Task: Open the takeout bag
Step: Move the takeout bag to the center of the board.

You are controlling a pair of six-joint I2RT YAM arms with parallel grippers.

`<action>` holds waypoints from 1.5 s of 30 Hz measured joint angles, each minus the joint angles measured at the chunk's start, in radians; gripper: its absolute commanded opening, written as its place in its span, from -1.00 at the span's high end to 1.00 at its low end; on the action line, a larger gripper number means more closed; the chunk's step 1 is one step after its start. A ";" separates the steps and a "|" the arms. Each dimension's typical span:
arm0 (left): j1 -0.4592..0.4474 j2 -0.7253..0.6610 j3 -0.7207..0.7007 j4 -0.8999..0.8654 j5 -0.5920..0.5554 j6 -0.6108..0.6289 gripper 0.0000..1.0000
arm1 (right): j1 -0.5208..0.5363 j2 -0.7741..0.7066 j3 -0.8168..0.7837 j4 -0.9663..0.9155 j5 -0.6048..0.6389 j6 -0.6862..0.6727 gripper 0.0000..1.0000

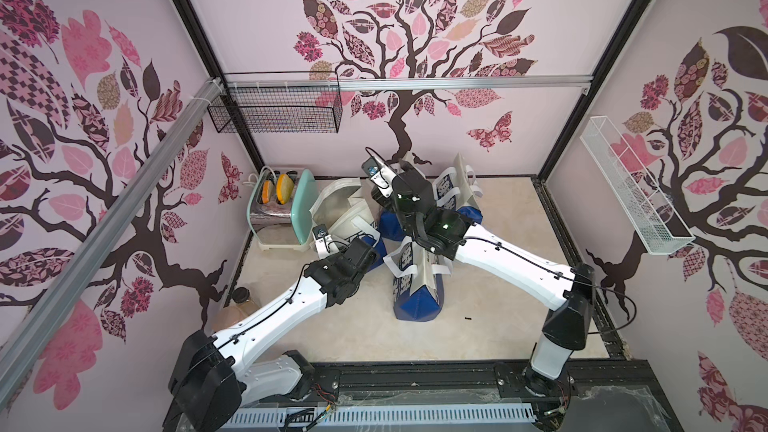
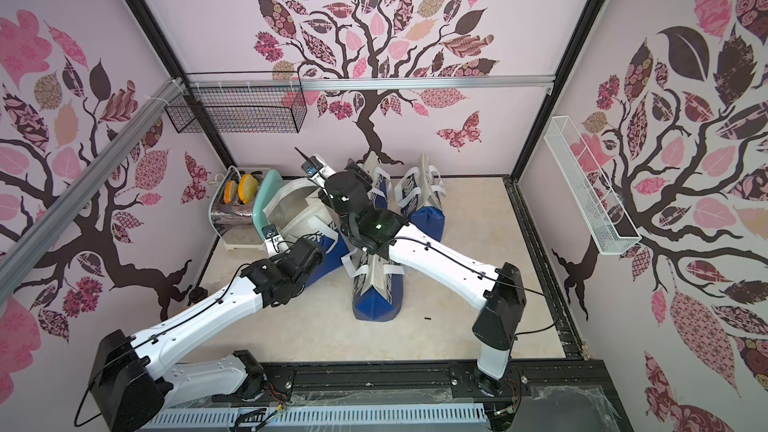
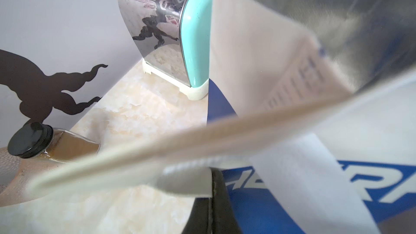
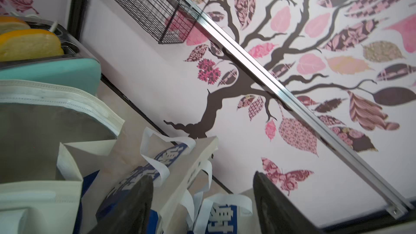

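The takeout bag, white and blue with a silver lining, stands with its mouth spread wide beside the toaster in both top views. My left gripper is shut on the bag's cream top rim, beside a white handle strip. My right gripper is open with nothing between its fingers. It is raised above the bags at the back and points at the rear wall, and its dark fingers show in a top view.
Other shut blue and white bags lie about: one front centre, one back right. A mint and chrome toaster holds bread slices. A black-capped jar lies by the left wall. Wire baskets hang on the walls.
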 measured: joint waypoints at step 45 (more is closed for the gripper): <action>0.053 0.452 0.200 0.262 -0.339 -0.116 0.91 | 0.001 -0.527 -0.484 -0.280 0.034 0.297 -0.46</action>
